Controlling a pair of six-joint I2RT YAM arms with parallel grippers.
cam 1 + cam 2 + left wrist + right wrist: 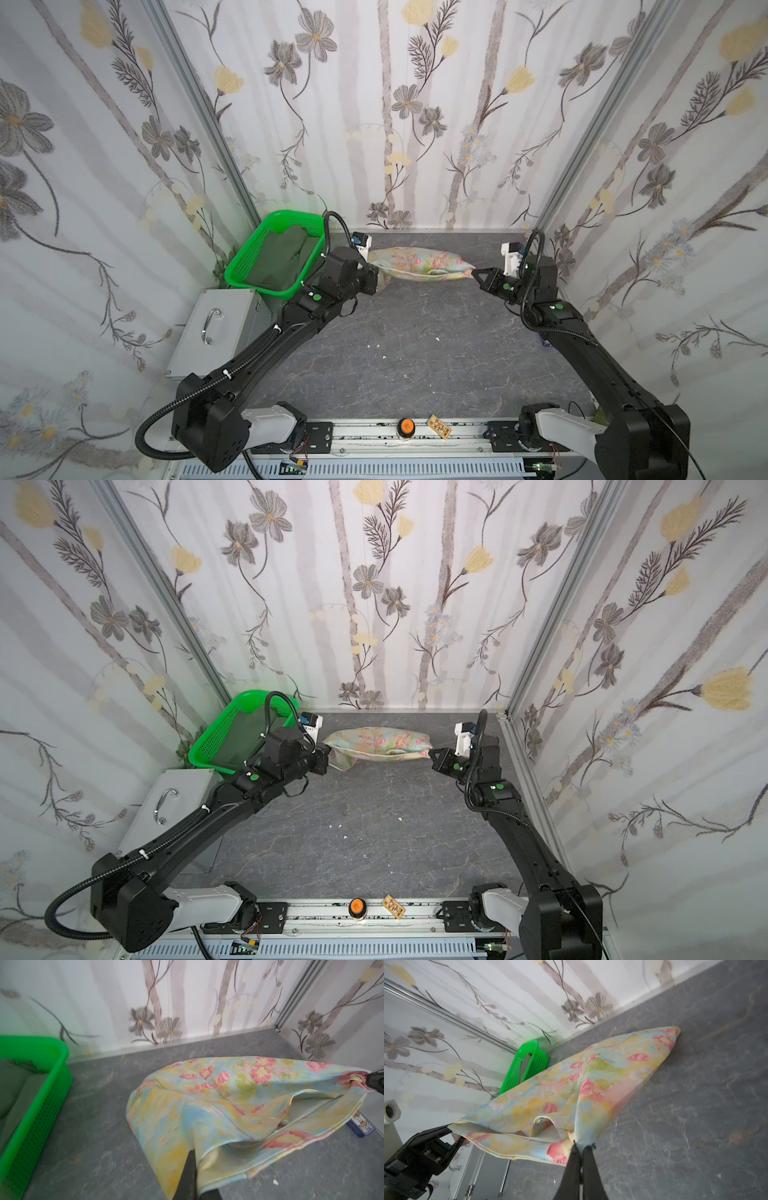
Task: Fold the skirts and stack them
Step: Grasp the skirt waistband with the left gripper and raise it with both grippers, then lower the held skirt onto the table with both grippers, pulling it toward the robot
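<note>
The pastel yellow-and-blue cloth skirt with pink flowers (419,266) is held stretched between the two grippers over the far part of the grey marbled tabletop (415,353), just beside the bright green plastic mesh basket (232,266). Whether its sagging middle brushes the surface cannot be told. The plain dark olive green cloth skirt (286,257) is seen lying crumpled inside that basket.

The floral skirt is judged light, thin and limp, with a smooth face that may slip. It can be expected to droop and crease wherever it is left unsupported. It is best taken at the corners of the hem or waistband, where the layers are doubled, and kept taut between two holds.

The left gripper (193,1167) is closed tight, with one end of the floral skirt pinched between its fingers. The right gripper (581,1153) is likewise clamped on a bunched corner at the opposite end — nothing else is touched by either.
</note>
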